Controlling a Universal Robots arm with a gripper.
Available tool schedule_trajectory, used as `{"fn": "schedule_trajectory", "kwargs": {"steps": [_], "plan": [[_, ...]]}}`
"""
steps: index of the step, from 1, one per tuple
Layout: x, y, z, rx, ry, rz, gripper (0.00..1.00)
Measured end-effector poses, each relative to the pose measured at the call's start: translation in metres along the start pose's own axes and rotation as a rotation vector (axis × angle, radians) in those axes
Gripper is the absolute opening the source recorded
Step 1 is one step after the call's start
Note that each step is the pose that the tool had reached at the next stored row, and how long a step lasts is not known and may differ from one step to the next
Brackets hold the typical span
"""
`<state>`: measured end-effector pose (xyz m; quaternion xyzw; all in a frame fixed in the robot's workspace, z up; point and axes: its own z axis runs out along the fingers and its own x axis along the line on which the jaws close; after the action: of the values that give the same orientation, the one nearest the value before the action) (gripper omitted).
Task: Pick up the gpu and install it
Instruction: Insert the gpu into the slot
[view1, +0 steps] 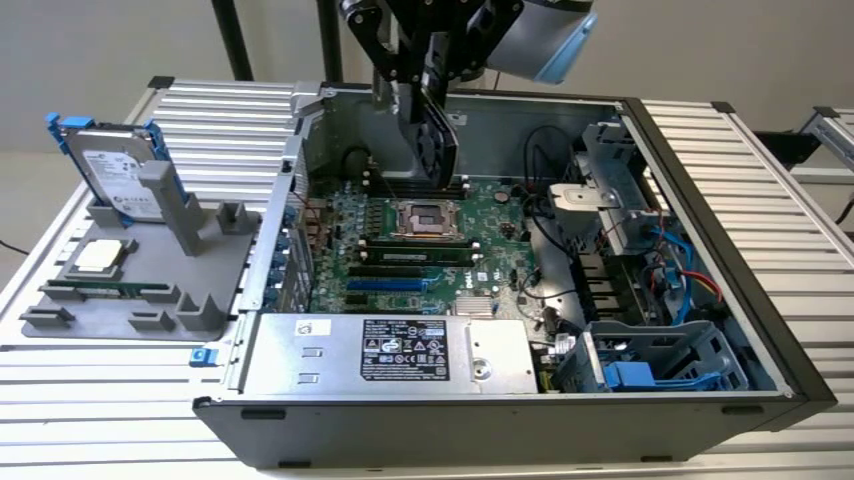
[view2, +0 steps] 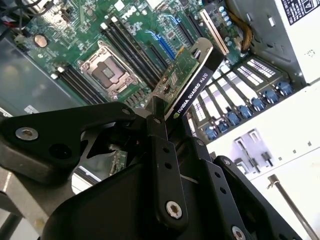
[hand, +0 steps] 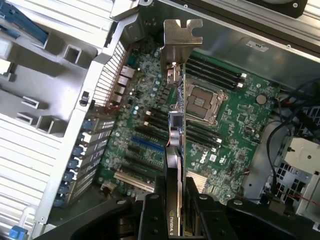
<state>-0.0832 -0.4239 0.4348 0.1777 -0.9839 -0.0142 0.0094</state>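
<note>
Black-shrouded gpu (view2: 182, 75), pinched across its faces by the gripper (hand: 176, 202), hangs above the motherboard's (view1: 507, 250) edge opposite the power supply (view1: 387, 350); likely light, stiff, fragile, best held clear of contacts.

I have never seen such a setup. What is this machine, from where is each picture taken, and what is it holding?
The machine is a robot arm that ends in a hand. The exterior view comes from a camera standing off the arm. Both wrist views come from cameras that ride on the arm and look past the hand.

On the table lies an open computer case, with its motherboard showing. At the exterior view's left, a grey holder carries a hard drive.

The hand is shut on the gpu, a thin card with a silver bracket at its end. It holds the card over the motherboard, not yet in a slot.
</note>
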Motion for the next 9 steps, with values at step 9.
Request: {"fn": "schedule_trajectory", "kwargs": {"steps": [9], "plan": [[0.0001,0.0,-0.0003,0.0079,0.0047,-0.066,0.0]]}}
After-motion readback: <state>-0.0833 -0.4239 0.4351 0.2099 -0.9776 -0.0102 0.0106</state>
